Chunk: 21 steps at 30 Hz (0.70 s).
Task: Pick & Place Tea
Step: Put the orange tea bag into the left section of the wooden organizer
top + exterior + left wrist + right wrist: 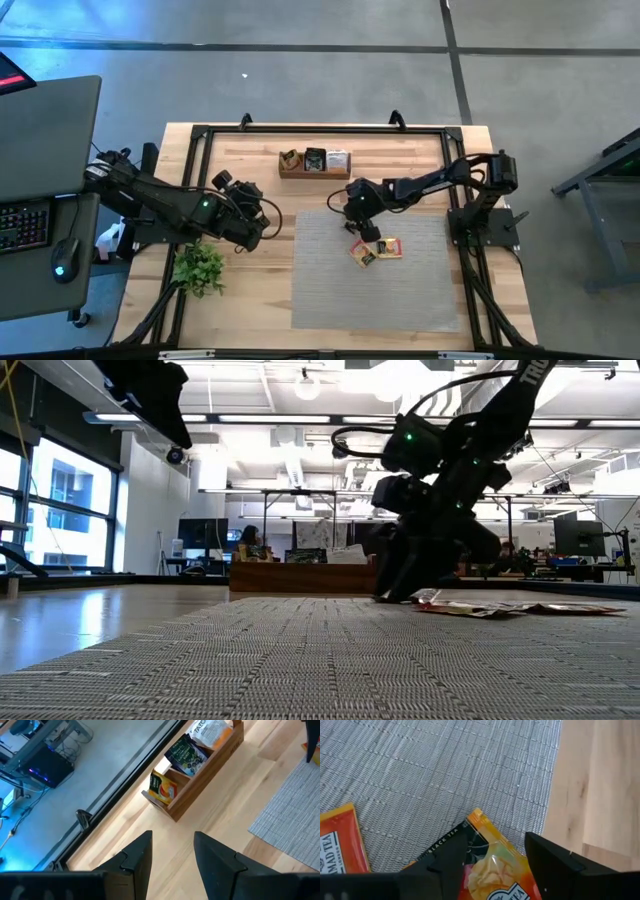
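Tea sachets lie flat in a small pile [378, 250] on the grey woven mat. In the right wrist view an orange-yellow sachet [495, 870] lies between my fingers, and an orange one [340, 845] is beside it. More sachets stand in a wooden box [315, 163] by the far edge. My right gripper [367, 232] is open, lowered to the mat [400, 590] at the pile's far-left edge, one finger on either side of the orange-yellow sachet. My left gripper [262, 222] is open and hangs above bare wood left of the mat, facing the box [200, 765]. My right gripper comes from above, slanting down, and straddles the orange-yellow sachet's corner [477, 820]. One finger [445, 865] overlaps its dark printed edge. Whether it touches the sachet I cannot tell. The sachet lies flat on the mat.
The mat [370, 280] covers the table's middle and right, with bare weave near and left of the pile. A green plant [198, 268] stands near the table's left near corner. A black frame rail [320, 128] runs along the far edge behind the box.
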Each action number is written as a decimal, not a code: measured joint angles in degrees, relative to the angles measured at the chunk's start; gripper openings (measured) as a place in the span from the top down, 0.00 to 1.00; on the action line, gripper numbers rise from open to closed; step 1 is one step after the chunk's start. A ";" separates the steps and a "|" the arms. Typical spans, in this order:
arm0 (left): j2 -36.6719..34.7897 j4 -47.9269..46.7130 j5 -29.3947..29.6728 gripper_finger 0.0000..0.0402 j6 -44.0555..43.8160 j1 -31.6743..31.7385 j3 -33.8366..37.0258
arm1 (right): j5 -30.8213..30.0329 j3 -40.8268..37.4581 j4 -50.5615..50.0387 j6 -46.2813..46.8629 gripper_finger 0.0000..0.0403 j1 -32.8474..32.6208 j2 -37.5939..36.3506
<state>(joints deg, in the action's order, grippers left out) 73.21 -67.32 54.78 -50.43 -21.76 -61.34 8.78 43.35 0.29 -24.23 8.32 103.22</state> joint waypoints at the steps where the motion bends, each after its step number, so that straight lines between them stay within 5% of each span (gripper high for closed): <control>1: 0.00 -0.09 -0.06 0.65 -0.15 0.00 0.00 | 0.00 0.00 -0.05 0.00 0.53 0.00 0.13; 12: 0.00 -0.35 -0.15 0.65 -0.47 0.00 0.00 | 0.59 -0.19 0.06 1.97 0.97 -0.13 0.10; 21: 0.00 -0.30 -0.18 0.65 -0.47 0.00 0.00 | 0.81 2.16 -0.97 9.80 0.99 -1.15 -4.73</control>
<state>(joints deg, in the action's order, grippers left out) 73.21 -67.62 54.59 -50.89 -21.76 -61.34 9.59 45.51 -0.68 -14.43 7.17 98.49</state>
